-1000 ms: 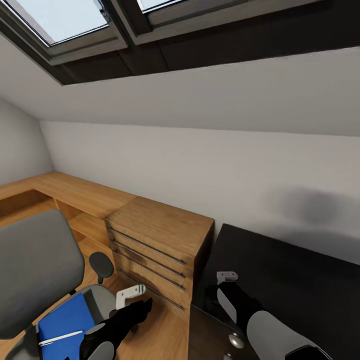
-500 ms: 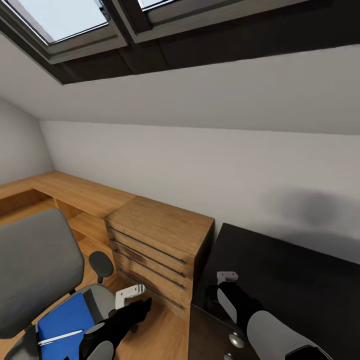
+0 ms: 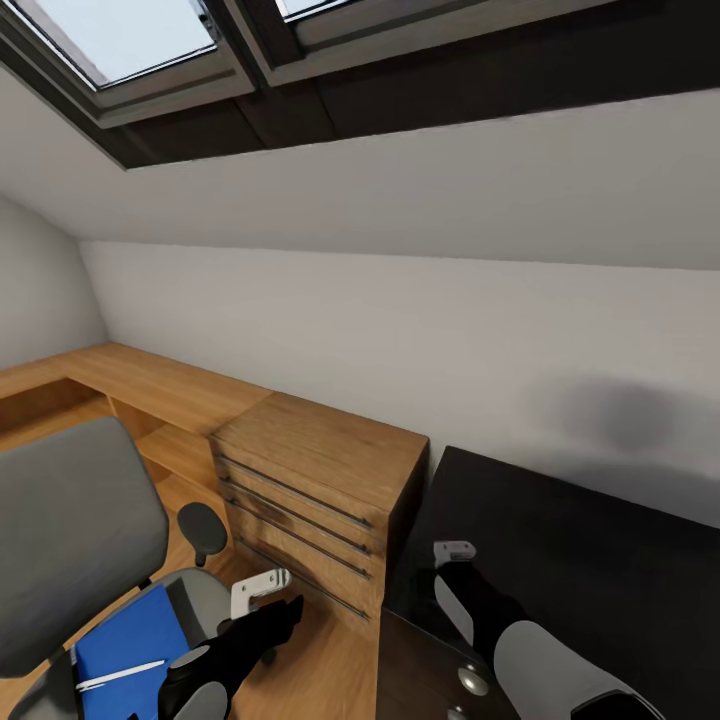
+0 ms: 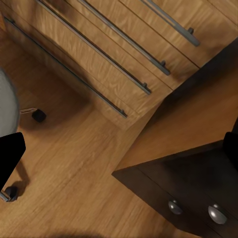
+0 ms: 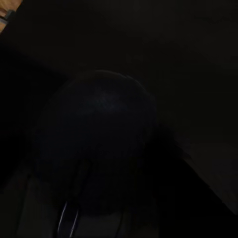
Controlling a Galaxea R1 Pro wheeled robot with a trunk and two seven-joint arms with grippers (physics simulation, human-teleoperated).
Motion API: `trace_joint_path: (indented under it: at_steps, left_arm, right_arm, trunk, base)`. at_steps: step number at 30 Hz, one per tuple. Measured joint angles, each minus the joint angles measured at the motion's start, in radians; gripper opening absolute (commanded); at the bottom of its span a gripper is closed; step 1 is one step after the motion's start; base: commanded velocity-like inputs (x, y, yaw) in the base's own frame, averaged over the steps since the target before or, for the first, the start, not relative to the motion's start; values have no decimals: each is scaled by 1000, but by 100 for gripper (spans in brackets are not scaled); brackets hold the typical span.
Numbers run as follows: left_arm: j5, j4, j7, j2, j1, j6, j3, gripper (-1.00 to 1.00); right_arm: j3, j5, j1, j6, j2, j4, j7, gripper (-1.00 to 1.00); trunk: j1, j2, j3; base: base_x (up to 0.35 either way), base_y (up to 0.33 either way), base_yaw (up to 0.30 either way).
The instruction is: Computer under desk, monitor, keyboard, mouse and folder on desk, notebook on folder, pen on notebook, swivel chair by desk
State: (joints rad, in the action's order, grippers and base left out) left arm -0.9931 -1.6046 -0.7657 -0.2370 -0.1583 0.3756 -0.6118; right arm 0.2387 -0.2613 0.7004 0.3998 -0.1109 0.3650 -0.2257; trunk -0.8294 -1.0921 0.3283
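Note:
The grey swivel chair (image 3: 70,530) stands at the lower left of the head view. On its seat lies a blue flat item (image 3: 130,640) with the thin white pen (image 3: 120,676) across it; I cannot tell folder from notebook. My left gripper (image 4: 124,153) hangs open beside the chair over the wood floor, its black fingers (image 4: 10,158) at the picture's edges. My right arm (image 3: 470,605) reaches over the corner of the black desk (image 3: 600,570). The black oval mouse (image 5: 96,144) sits close up and very dark in my right gripper (image 5: 99,163), which is shut on it. Monitor and keyboard are out of view.
A light-wood chest (image 3: 320,470) with long bar handles (image 4: 99,54) stands between chair and desk. The desk's black drawer unit shows round silver knobs (image 4: 216,213). A chair caster (image 4: 38,115) rests on the floor. A sloped white wall and skylights (image 3: 130,40) rise above.

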Motion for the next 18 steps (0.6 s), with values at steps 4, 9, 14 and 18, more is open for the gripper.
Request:
trace_joint_path:
  at_steps: [4,9,14,18]
  left_arm:
    - [0,1,0,0,0,0,-1,100]
    - [-1,1,0,0,0,0,-2,100]
    - [0,2,0,0,0,0,-3,100]
    - [1,2,0,0,0,0,-3,100]
  right_arm:
    - [0,3,0,0,0,3,2,-100]
    - [0,2,0,-1,0,3,2,-100]
    - [-6,1,0,-5,6,35,2,-100]
    - [-14,-2,0,-6,9,51,4,-100]
  trunk:
    - [0,0,0]
    - [0,0,0]
    - [0,0,0]
    - [0,0,0]
  base:
    - [0,0,0]
    - [0,0,0]
    - [0,0,0]
    - [0,0,0]
